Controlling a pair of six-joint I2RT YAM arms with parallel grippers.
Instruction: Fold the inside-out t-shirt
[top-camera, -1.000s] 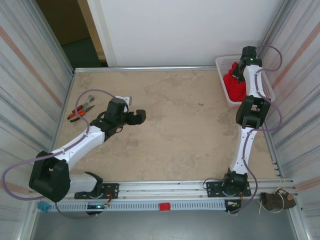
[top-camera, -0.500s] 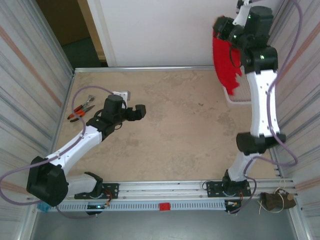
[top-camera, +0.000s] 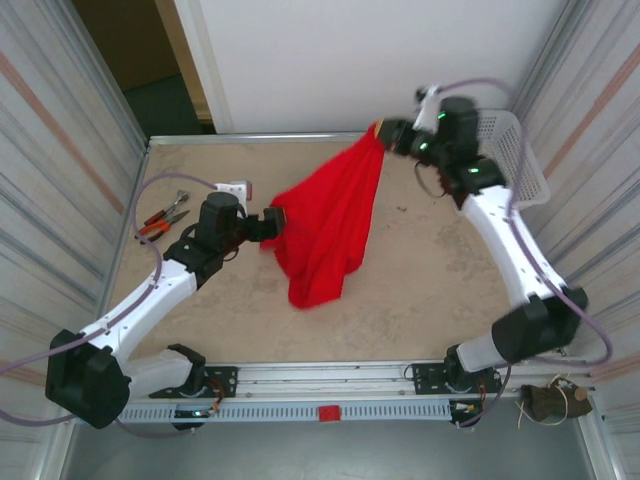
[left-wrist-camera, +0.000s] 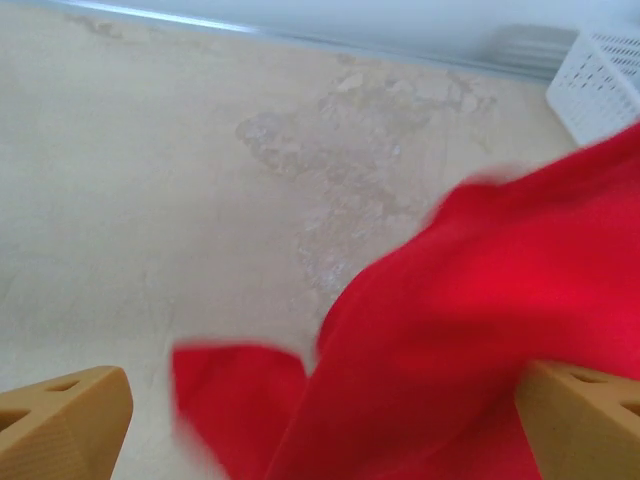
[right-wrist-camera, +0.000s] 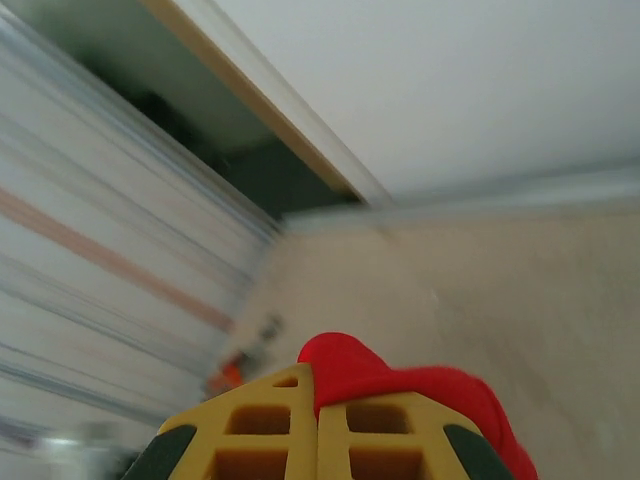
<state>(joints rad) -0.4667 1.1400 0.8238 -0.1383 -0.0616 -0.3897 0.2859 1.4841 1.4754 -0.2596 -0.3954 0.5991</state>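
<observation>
Right claw (top-camera: 383, 130) now high, inward, t-shirt (top-camera: 325, 225) in its pinch

The top view is evenly and brightly lit by diffuse light, and only a faint, soft shadow is cast on the table (top-camera: 420, 300) just beneath the inside-out t-shirt (top-camera: 325, 225). The white wall (top-camera: 350, 60) behind the t-shirt is nearly washed out, while the doorway (top-camera: 130, 50) far to its left is left dark. In the left wrist view the t-shirt's edges are smeared by motion blur. In the right wrist view everything beyond the t-shirt is blurred and streaked.
</observation>
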